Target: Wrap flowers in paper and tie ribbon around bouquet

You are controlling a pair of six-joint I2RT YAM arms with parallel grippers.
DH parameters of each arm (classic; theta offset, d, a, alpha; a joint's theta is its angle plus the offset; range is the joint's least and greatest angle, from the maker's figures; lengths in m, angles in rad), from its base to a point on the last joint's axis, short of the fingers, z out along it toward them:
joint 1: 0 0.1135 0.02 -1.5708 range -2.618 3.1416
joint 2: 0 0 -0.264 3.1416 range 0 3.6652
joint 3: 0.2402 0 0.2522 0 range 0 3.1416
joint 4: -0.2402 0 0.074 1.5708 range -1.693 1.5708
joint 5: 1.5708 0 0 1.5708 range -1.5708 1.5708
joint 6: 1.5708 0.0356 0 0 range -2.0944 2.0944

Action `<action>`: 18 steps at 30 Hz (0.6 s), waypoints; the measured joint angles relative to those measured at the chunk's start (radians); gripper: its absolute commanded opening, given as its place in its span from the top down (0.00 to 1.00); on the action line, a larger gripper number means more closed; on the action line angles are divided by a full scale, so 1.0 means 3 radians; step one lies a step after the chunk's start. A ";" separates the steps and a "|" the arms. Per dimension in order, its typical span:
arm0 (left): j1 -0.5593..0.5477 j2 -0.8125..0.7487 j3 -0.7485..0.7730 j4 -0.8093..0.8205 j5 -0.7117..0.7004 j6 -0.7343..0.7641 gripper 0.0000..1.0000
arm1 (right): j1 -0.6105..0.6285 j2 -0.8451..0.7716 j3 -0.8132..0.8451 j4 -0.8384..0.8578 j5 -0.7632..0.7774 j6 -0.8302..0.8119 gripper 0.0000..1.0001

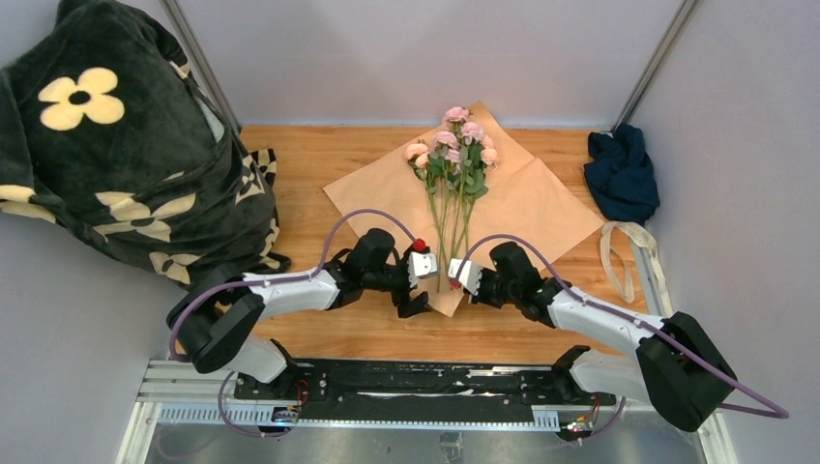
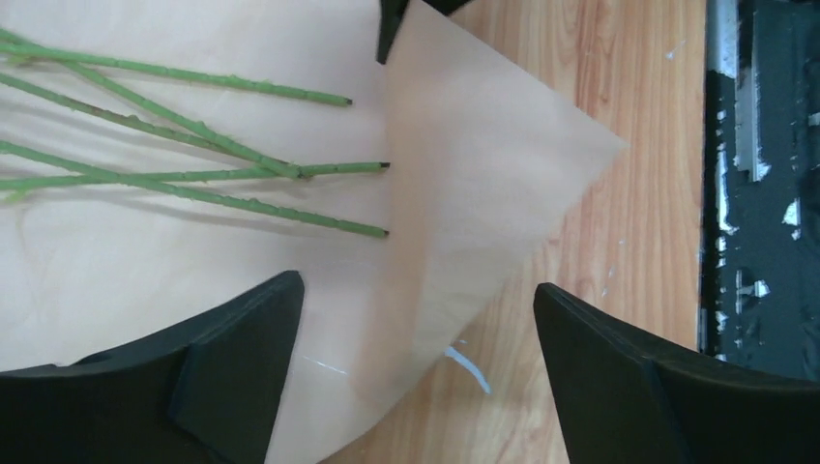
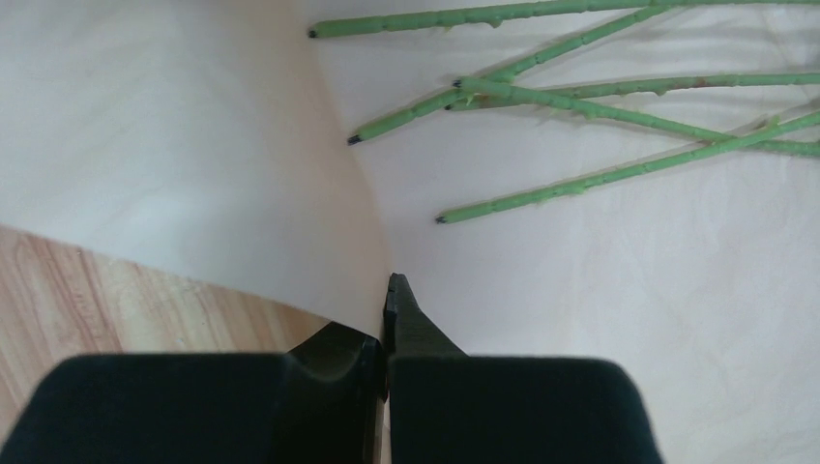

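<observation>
My right fingers (image 3: 392,300), pressed together, pinch the folded-up near corner of the thin tan kraft paper sheet (image 1: 541,198). My left fingers (image 2: 416,290) hang spread above it. The pink long-stemmed flowers (image 1: 454,164) lie on it, on the wooden desk (image 1: 309,164). Tugging hard could tear the paper or scatter the stems.
</observation>
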 measured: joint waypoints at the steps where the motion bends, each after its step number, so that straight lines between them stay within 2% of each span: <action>1: -0.0009 -0.0088 -0.0050 0.0006 -0.0013 0.0057 0.00 | -0.0050 0.0023 0.0052 -0.0031 -0.0033 0.0010 1.00; 7: -0.0177 -0.0437 -0.0402 0.0123 -0.0319 0.0416 0.00 | -0.0228 0.0117 0.0221 -0.0131 -0.0221 0.0083 1.00; 12: -0.0210 -0.0296 -0.0512 0.0357 -0.0553 0.0749 0.00 | -0.0247 0.0170 0.0228 -0.0197 -0.0285 0.0116 1.00; 18: -0.0292 -0.0092 -0.0573 0.0542 -0.0561 0.1150 0.00 | -0.0277 0.0220 0.0304 -0.0285 -0.0320 0.0163 1.00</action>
